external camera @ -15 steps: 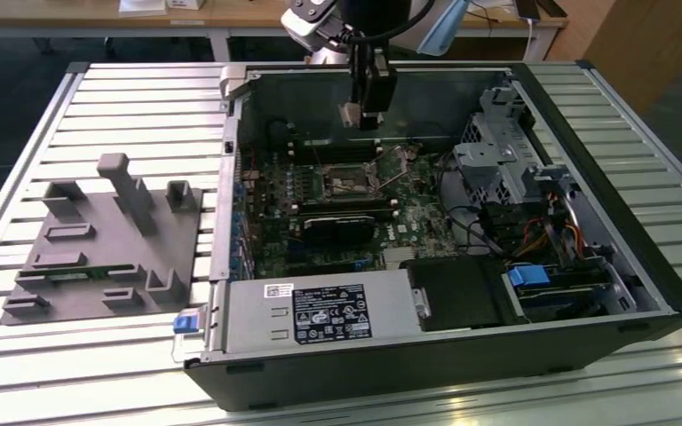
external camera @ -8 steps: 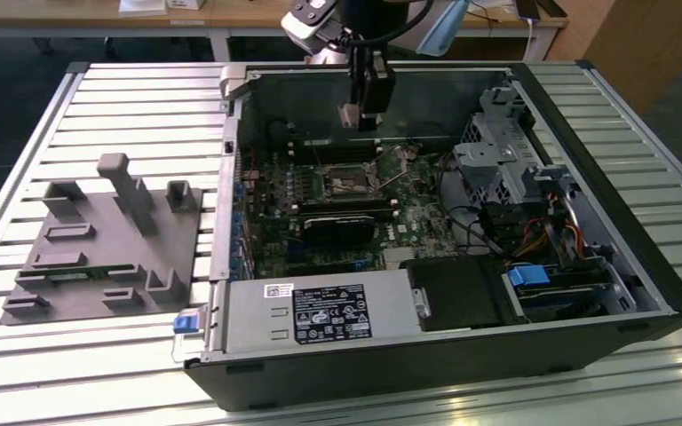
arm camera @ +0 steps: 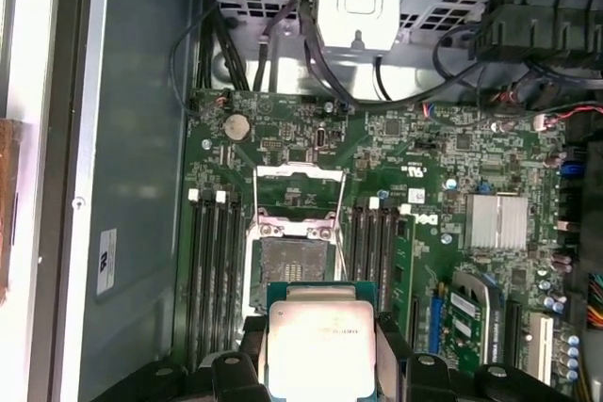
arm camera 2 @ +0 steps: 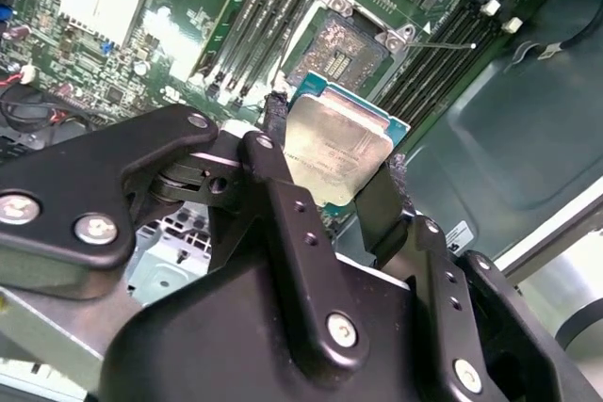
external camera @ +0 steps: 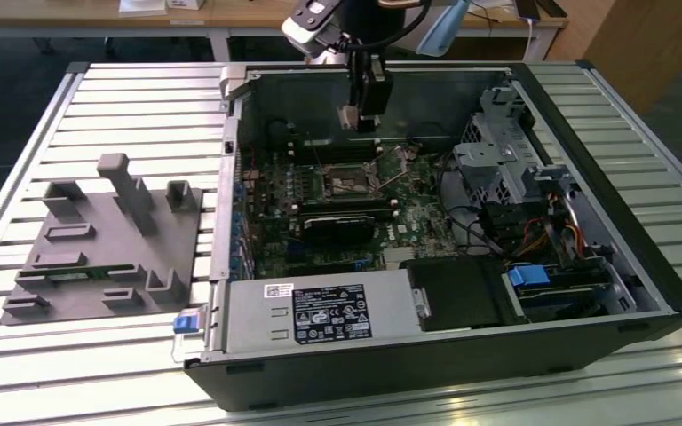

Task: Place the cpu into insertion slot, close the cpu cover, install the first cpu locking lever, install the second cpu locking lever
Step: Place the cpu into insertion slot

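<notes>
We find the gripper (arm camera 2: 332, 150) clamped on the cpu (arm camera 2: 344, 129), its two black fingers (arm camera 2: 273, 165) pinching opposite edges, with the metal top facing the camera in both wrist views. In the exterior view the arm (external camera: 371, 80) points steeply down into the open computer case (external camera: 625, 266), and the gripper hangs at twelve o'clock from the insertion slot (external camera: 347, 185), apart from it. The slot sits bare on the green motherboard (arm camera: 452, 157), its cpu cover (arm camera: 294, 197) swung open

Exterior view: high, set back, angled down into the open computer case (external camera: 436, 373). Both wrist views: close, facing the motherboard (arm camera: 452, 167) (arm camera 2: 141, 54); shared part: socket (arm camera: 287, 270) (arm camera 2: 344, 49).
</notes>
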Available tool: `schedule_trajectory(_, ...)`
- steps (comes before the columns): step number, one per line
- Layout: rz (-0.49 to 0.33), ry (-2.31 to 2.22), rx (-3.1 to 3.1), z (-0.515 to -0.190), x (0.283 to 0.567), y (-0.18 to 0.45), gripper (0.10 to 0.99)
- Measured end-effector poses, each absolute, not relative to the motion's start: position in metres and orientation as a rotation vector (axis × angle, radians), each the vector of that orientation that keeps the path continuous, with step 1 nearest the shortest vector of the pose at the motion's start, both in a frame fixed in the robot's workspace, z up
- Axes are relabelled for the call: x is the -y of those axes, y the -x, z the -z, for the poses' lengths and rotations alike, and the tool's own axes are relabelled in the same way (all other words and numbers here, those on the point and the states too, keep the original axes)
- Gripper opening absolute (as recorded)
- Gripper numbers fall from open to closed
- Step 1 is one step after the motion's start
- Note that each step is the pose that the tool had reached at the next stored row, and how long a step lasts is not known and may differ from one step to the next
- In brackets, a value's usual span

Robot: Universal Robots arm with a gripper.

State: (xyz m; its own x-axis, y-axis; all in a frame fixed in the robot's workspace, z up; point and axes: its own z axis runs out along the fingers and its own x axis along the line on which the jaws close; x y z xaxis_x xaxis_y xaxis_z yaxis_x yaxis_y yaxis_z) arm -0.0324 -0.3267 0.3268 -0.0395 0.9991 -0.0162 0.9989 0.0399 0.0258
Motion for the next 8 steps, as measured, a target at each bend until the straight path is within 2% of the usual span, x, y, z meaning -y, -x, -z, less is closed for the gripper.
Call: schedule_trajectory(8,-0.010,-2.156,-2.243,-0.3195,0.3219,0.0324,0.541)
